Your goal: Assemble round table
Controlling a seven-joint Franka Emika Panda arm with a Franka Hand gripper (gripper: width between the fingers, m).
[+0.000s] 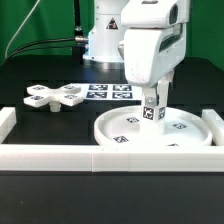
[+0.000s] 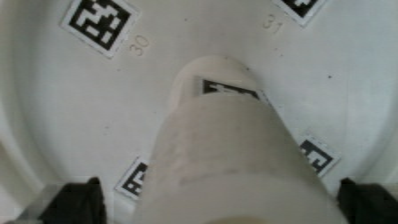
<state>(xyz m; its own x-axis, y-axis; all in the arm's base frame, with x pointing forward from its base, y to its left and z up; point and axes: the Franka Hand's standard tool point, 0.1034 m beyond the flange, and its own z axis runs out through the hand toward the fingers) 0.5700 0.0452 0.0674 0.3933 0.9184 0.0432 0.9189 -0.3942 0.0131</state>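
Note:
The large rimmed disc top [image 1: 195, 126] lies flat at the exterior view's right. The short cylinder leg [image 1: 152, 116] stands upright on its middle, a tag on its side. My gripper [image 1: 153, 101] hangs straight down over the leg, open, with the leg between its fingers. In the wrist view the leg [image 2: 222, 140] fills the middle, over the tagged disc top [image 2: 54, 100]. The gripper [image 2: 222, 205] straddles it, and the dark fingertips [image 2: 75, 200] sit a little off the leg on either side. The cross-shaped base [image 1: 55, 97] lies on the black table at the exterior view's left.
The marker board [image 1: 105, 91] lies flat behind the disc, between it and the arm's white pedestal [image 1: 100, 40]. A long white border rail [image 1: 100, 158] runs along the front, with a short piece [image 1: 6, 122] at the exterior view's left edge.

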